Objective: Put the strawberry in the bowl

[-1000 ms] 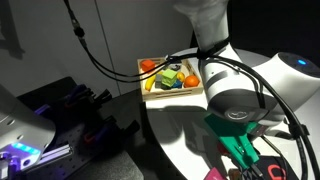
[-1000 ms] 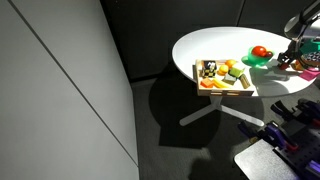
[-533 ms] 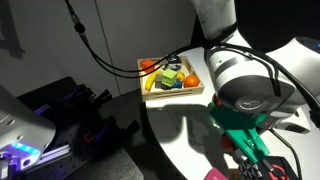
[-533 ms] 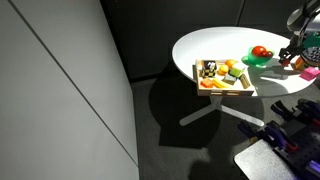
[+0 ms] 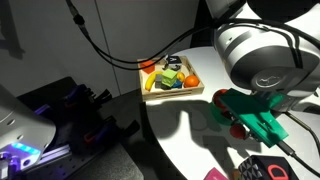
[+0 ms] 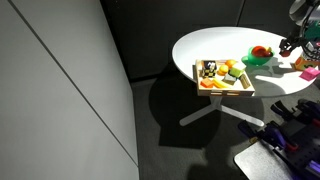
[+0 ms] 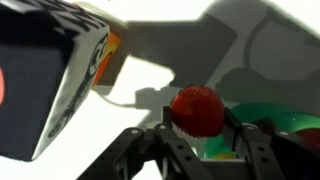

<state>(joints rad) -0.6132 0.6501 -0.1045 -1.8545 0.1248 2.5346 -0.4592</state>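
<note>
In the wrist view my gripper (image 7: 198, 128) is shut on the strawberry (image 7: 197, 109), a small red toy fruit held between the two dark fingers above the white table. The bright green bowl (image 7: 284, 122) lies just behind and to the right of the fingers. In an exterior view the bowl (image 6: 255, 61) sits on the round white table with a larger round red fruit (image 6: 261, 51) in it, and my gripper (image 6: 289, 47) hangs just beside it, near the frame's right edge.
A rectangular wooden tray of toy food stands near the table's edge in both exterior views (image 5: 171, 80) (image 6: 224, 75). A white and black box with an orange patch (image 7: 60, 70) stands close to the gripper. Small orange and pink items (image 6: 305, 68) lie past the bowl. Black cables (image 5: 100, 50) hang over the tray.
The arm has risen from the table with the strawberry in its fingers and shifted a little toward the bowl. The tray and the bowl have not moved.
</note>
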